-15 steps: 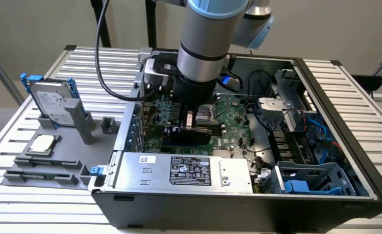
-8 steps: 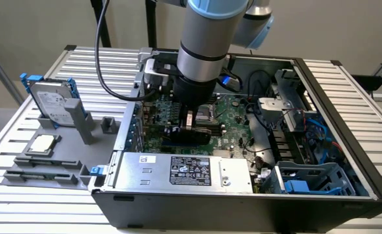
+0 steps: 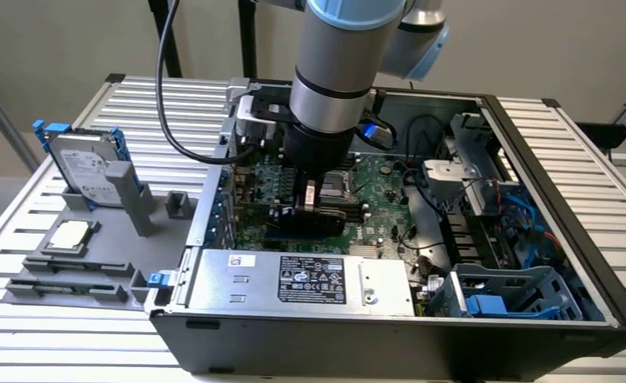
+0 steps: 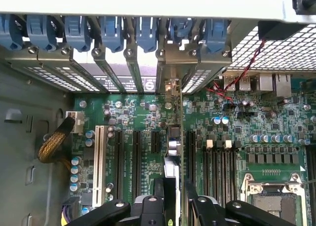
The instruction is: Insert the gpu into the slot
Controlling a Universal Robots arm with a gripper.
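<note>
My gripper (image 3: 311, 201) reaches down into the open computer case (image 3: 526, 199) and is shut on the gpu (image 3: 304, 219), a flat black card held upright over the green circuit board (image 3: 382, 187). In the wrist view the gpu (image 4: 172, 169) runs edge-on between my two black fingers (image 4: 148, 208), and its metal bracket end (image 4: 171, 90) reaches the rear expansion openings. The gripper (image 4: 173, 206) clamps the card's middle. The card lies along the row of expansion slots and hides the blue slot beneath it. I cannot tell whether the card's edge touches the slot.
Black expansion slots (image 4: 136, 157) and a white one (image 4: 98, 159) flank the card. Memory slots (image 4: 219, 166) and the silver CPU socket (image 4: 274, 199) lie beside them. A silver power supply (image 3: 303, 279) fills the case front. A hard drive with blue rails (image 3: 84, 163) stands outside on a grey fixture.
</note>
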